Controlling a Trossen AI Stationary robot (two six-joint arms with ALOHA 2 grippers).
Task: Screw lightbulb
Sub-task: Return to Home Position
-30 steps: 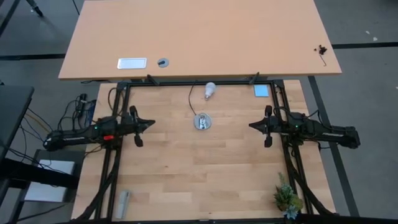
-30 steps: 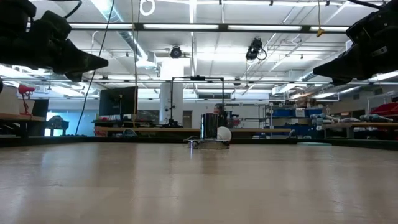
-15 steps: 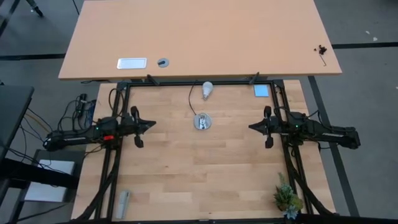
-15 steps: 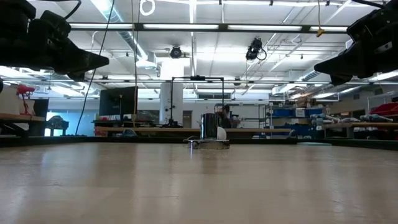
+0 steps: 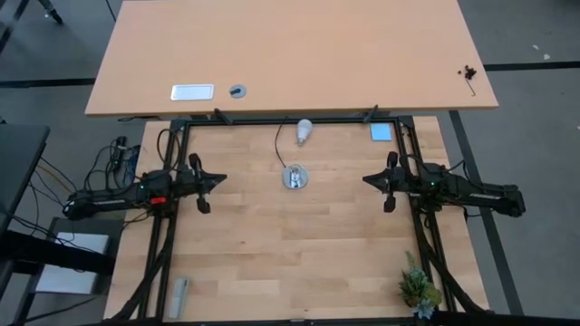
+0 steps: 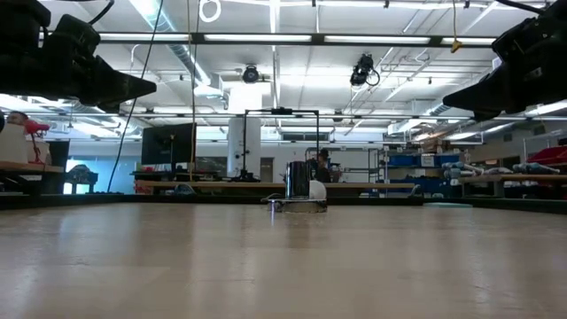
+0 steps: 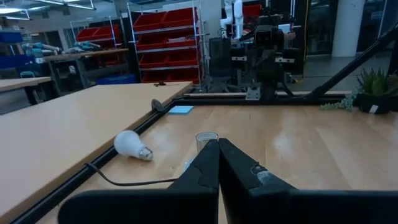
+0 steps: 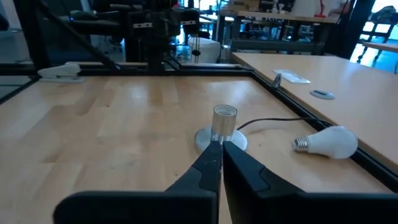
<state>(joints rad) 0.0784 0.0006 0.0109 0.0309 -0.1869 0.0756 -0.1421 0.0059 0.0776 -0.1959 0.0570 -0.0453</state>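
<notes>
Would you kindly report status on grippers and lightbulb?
Left gripper shut, empty, raised at left; right gripper likewise at right. White frosted pear-shaped lightbulb lying loose by back rail, out of round silvery socket. No obstruction.

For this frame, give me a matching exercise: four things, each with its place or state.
1 lightbulb
2 lamp socket
3 left gripper
4 small plant

A shut, above the table, left side
B at a table corner on the right gripper's side
C lying on its side near the table edge
D upright at mid-table, no bulb in it

Pairs: 1-C, 2-D, 3-A, 4-B
</notes>
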